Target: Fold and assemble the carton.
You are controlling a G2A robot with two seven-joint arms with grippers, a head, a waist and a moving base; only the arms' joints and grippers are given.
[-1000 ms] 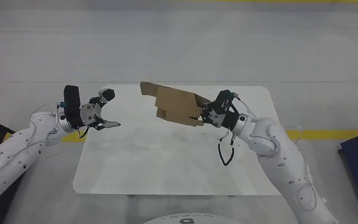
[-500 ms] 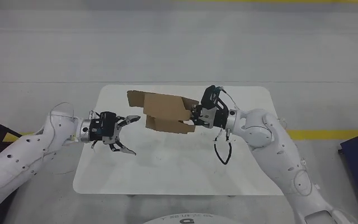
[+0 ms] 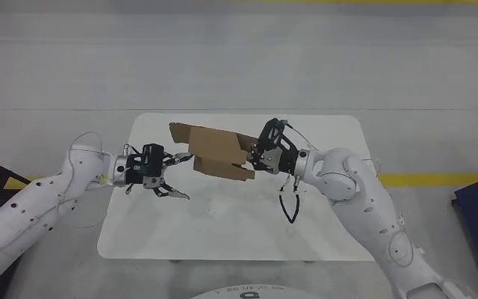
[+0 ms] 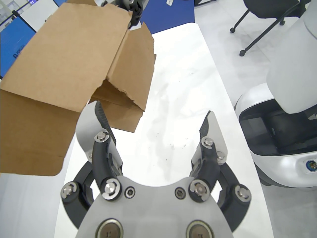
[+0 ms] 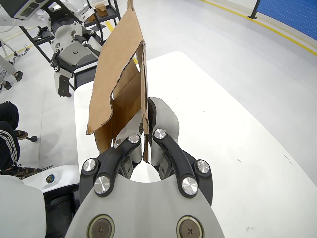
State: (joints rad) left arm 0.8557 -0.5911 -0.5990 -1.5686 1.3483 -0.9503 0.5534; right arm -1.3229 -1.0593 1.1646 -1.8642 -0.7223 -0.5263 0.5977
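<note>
Silver-fingered and spread wide with nothing between its jaws, the left gripper (image 3: 186, 177) hovers above the left part of the white table (image 3: 224, 232), pointing across it toward the carton (image 3: 216, 146) — a brown, half-flattened sleeve of corrugated card held clear of the tabletop over the table's far half. The carton's long axis runs across the table from one arm to the other. Its free end therefore lies straight ahead of the left gripper and slightly to the far side of the open jaws. One fingertip (image 3: 181, 158) sits just beside that end, though contact cannot be judged from above. At the opposite end the right gripper (image 3: 250, 158) is clamped shut on the card. The right wrist view makes the grip plain, with a single panel edge of the carton (image 5: 116, 75) pinched between the closed fingers and the sheet rising beyond them. The left wrist view adds what the overhead shot hides — the carton (image 4: 74, 50) has begun to open, with a hollow between its panels and ragged-edged flaps hanging loose. The empty left gripper looks best placed to take the free end, probably after shifting toward the table's far side to bring a flap between its jaws.
</note>
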